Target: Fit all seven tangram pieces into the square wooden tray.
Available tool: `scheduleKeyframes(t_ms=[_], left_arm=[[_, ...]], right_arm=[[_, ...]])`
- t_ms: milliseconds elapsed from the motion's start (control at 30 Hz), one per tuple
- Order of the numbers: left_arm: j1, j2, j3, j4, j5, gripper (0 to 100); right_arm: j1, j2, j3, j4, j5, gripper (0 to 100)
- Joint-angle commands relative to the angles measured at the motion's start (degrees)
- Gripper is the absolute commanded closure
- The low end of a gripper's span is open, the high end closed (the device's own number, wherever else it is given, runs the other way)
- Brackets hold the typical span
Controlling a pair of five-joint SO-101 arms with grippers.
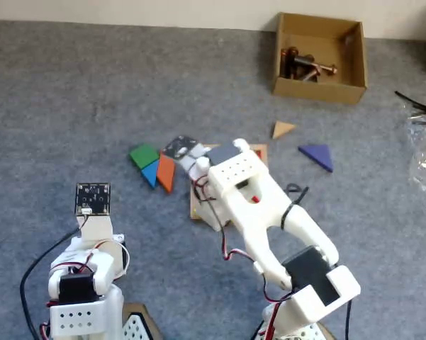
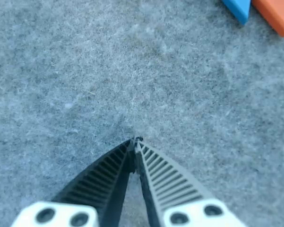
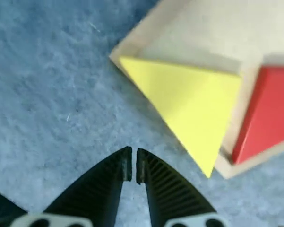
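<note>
Right wrist view: the square wooden tray (image 3: 134,35) has a red piece (image 3: 269,109) lying inside, but the yellow triangle (image 3: 189,101) rides across its rim, so seating it seems the step in hand; a low, slow push on the overhanging edge should drop it flat. The right gripper (image 3: 133,163), fingers almost together and empty, hangs just outside that edge; the left gripper (image 2: 134,147) has its fingers pressed together over carpet (image 2: 85,71). The cardboard box (image 1: 315,91) holds copper-coloured oddments (image 1: 303,65).

I see the wooden tray (image 3: 141,34) mid-tabletop; a yellow triangle (image 3: 189,106) overlaps its corner rim, with a red piece (image 3: 267,118) beside it. A green piece (image 1: 143,155), blue triangle (image 1: 150,172) and orange piece (image 1: 166,172) cluster outside the tray; a tan triangle (image 1: 283,129) and purple triangle (image 1: 317,155) lie apart.
</note>
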Motion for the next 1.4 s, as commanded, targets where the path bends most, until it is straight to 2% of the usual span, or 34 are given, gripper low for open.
scheduleKeyframes(t_ms=[0, 567, 1000, 1367], left_arm=[[-0.5, 0.4, 1.2, 0.4, 0.1, 100], [-0.5, 0.4, 1.2, 0.4, 0.1, 100], [-0.5, 0.4, 1.2, 0.4, 0.1, 100], [-0.5, 0.4, 1.2, 0.4, 0.1, 100]], right_arm=[[-2.8, -2.9, -0.2, -3.8, 0.3, 97.2], [-3.6, -2.7, -0.2, -8.0, 0.1, 97.2], [-3.6, 2.8, -0.5, -11.8, -5.2, 97.2], [-3.1, 3.9, -0.7, -11.8, -5.0, 97.2]])
